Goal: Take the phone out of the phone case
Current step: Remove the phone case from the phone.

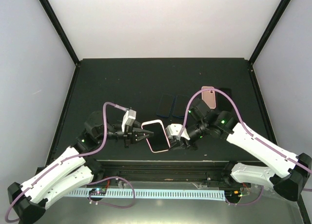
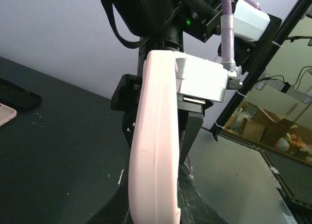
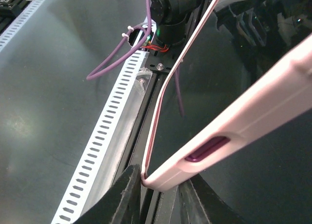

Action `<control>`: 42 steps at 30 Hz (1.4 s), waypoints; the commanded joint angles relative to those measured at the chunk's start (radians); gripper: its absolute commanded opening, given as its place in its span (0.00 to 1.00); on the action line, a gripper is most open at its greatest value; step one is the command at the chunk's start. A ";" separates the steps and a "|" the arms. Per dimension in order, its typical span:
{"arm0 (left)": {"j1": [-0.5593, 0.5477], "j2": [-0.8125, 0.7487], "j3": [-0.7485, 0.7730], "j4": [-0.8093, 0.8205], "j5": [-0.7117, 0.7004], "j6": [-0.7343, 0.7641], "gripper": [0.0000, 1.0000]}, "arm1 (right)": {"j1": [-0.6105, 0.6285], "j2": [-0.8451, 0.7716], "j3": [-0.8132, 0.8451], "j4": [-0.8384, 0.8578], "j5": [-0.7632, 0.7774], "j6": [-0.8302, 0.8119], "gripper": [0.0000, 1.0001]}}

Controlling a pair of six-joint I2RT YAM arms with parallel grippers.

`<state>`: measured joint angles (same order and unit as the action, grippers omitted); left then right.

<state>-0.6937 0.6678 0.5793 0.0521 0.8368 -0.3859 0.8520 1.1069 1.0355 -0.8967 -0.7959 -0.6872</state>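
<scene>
A phone in a pink case (image 1: pixel 156 135) is held just above the dark table near its front edge, between my two grippers. My left gripper (image 1: pixel 144 135) is shut on its left long edge; in the left wrist view the pink case (image 2: pixel 155 151) stands edge-on between the black fingers (image 2: pixel 207 204) of the gripper (image 2: pixel 156 207). My right gripper (image 1: pixel 171 139) is shut on the case's right side. In the right wrist view the gripper (image 3: pixel 158 187) pinches a corner of the case (image 3: pixel 234 131), whose side has a purple button slot. The dark screen shows inside the thin pink rim (image 3: pixel 161 95).
Two dark blue phones (image 1: pixel 165 104) (image 1: pixel 181 106), a pink case (image 1: pixel 209 96) and a black phone (image 1: pixel 225 92) lie behind on the table. A slotted white cable duct (image 1: pixel 161 193) and a metal rail run along the near edge. White walls enclose the table.
</scene>
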 commanded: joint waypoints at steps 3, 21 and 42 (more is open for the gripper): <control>0.012 0.045 0.040 0.057 0.084 -0.031 0.02 | 0.015 -0.036 0.003 0.049 0.019 -0.020 0.18; 0.017 0.124 0.034 0.215 0.219 -0.227 0.02 | 0.080 -0.081 -0.041 0.105 0.226 -0.109 0.15; 0.016 0.050 -0.053 0.338 0.246 -0.415 0.02 | 0.034 -0.077 -0.093 0.437 0.362 0.125 0.06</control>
<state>-0.6487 0.7681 0.5159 0.3077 0.9619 -0.6933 0.9325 1.0088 0.9340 -0.7322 -0.5171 -0.6773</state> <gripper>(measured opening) 0.124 0.109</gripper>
